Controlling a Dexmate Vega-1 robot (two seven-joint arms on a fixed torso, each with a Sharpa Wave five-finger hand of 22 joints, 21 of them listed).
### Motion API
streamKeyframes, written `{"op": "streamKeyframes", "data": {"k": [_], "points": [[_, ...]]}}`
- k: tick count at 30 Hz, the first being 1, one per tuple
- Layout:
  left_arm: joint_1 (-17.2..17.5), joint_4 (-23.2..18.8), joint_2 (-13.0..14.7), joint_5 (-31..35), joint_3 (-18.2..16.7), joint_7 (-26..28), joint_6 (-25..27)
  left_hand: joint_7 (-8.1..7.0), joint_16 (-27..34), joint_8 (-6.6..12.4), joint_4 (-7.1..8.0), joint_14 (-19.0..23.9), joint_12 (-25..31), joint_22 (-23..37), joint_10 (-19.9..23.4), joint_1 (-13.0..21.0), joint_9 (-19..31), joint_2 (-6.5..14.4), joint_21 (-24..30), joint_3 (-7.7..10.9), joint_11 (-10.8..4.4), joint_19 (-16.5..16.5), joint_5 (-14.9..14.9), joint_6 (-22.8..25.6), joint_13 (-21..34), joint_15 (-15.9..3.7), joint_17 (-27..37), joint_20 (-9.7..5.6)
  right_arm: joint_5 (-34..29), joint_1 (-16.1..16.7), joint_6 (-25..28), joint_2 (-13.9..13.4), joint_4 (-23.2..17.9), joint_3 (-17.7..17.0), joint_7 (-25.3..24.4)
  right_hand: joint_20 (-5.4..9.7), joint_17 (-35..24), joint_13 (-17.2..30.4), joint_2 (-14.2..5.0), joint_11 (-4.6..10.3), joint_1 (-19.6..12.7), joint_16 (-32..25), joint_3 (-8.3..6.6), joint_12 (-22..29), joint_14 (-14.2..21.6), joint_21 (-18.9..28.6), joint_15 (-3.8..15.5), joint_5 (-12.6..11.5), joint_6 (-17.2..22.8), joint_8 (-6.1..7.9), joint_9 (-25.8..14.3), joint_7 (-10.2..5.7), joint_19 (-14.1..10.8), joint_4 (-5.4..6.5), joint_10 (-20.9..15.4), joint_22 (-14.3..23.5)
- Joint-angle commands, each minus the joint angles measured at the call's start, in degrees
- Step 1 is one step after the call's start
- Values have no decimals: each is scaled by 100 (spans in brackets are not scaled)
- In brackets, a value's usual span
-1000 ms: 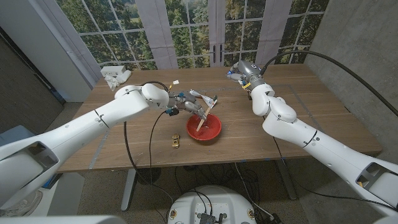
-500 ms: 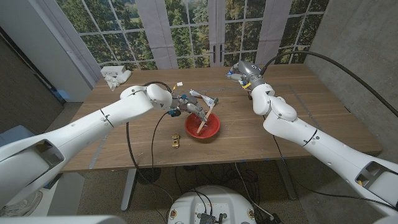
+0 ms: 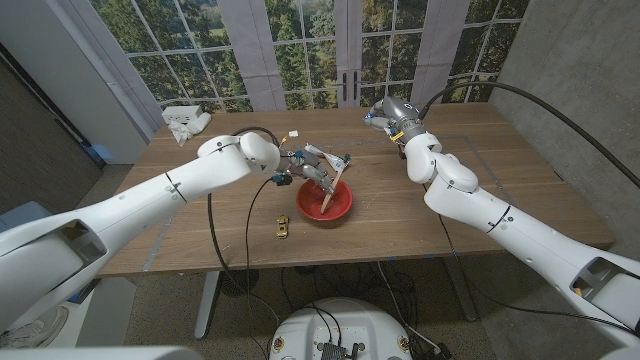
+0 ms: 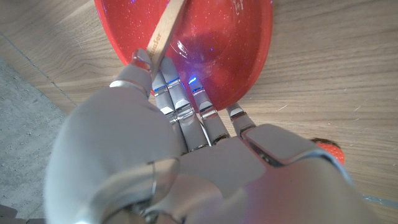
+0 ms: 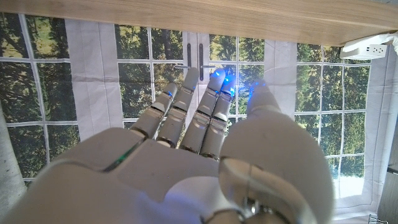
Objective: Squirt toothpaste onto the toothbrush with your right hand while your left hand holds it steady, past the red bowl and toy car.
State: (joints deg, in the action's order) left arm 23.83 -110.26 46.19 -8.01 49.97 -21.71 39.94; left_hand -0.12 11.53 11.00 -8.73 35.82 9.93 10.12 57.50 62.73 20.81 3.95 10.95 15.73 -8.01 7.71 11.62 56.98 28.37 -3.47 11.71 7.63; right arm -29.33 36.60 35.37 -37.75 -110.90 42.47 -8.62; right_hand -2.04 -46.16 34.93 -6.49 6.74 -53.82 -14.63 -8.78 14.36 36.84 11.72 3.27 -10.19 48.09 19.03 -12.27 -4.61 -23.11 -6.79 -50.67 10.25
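Observation:
A wooden toothbrush (image 3: 330, 193) slants down into the red bowl (image 3: 340, 210) near the table's middle. My left hand (image 3: 312, 166) hovers over the bowl's far rim and pinches the brush near its middle. In the left wrist view the wooden handle (image 4: 163, 31) runs between the thumb and a finger of my left hand (image 4: 186, 143), above the red bowl (image 4: 249, 37). The yellow toy car (image 3: 283, 227) sits just left of the bowl, near the front edge. My right hand (image 3: 386, 113) is at the table's far edge, fingers stretched out with nothing in them (image 5: 205, 124). A white toothpaste tube lies on the table just beyond my left hand.
A white crumpled thing (image 3: 185, 122) lies at the far left corner. A small blue light shows at my right hand's fingertips. A white power strip (image 5: 373, 45) and a small red object (image 4: 328, 149) appear in the wrist views.
My left hand has shifted slightly over the bowl with the toothbrush still pinched. The right hand has stayed at the far edge.

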Motion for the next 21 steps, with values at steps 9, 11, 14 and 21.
{"op": "streamKeyframes", "data": {"k": [9,11,14,21], "points": [[-205,-405,58,317,150,-95,573,-3,-27,-44,-29,-299,3,10,-591,-83,-174,-133,-60,-87,115,-396,-29,-192,-266,-369,-3,-4,131,195,-363,-73,-27,-191,-284,-39,6,37,-3,-54,156,-68,19,-19,40,24,603,5,43,-43,-9,73,24,44,-32,27],[-196,-450,86,312,136,-88,598,-5,-24,-67,-34,-338,-11,10,-754,-100,-218,-155,-44,-103,110,-422,-33,-305,-327,-348,-8,-2,127,218,-386,-72,-38,-205,-320,-38,8,41,-5,-61,167,-68,22,-19,34,25,609,4,49,-43,-9,82,22,47,-34,27],[-187,-541,133,329,126,-61,675,-13,-28,-72,-38,-411,-23,10,-968,-110,-270,-166,-34,-115,195,-464,-34,-414,-406,-279,-14,16,97,224,-378,-70,-58,-201,-323,-41,11,47,-6,-60,179,-73,25,-23,35,26,616,2,48,-46,-9,85,22,47,-25,27],[-109,-724,268,357,66,23,701,-82,-69,-68,-68,-663,-21,10,-1376,-55,-361,-149,-22,-95,193,-553,-20,-636,-552,-182,-29,57,19,213,-398,-51,-70,-174,-325,-50,20,61,-4,-59,200,-90,31,-29,48,30,598,-3,55,-52,-9,89,18,38,-16,27]]}}
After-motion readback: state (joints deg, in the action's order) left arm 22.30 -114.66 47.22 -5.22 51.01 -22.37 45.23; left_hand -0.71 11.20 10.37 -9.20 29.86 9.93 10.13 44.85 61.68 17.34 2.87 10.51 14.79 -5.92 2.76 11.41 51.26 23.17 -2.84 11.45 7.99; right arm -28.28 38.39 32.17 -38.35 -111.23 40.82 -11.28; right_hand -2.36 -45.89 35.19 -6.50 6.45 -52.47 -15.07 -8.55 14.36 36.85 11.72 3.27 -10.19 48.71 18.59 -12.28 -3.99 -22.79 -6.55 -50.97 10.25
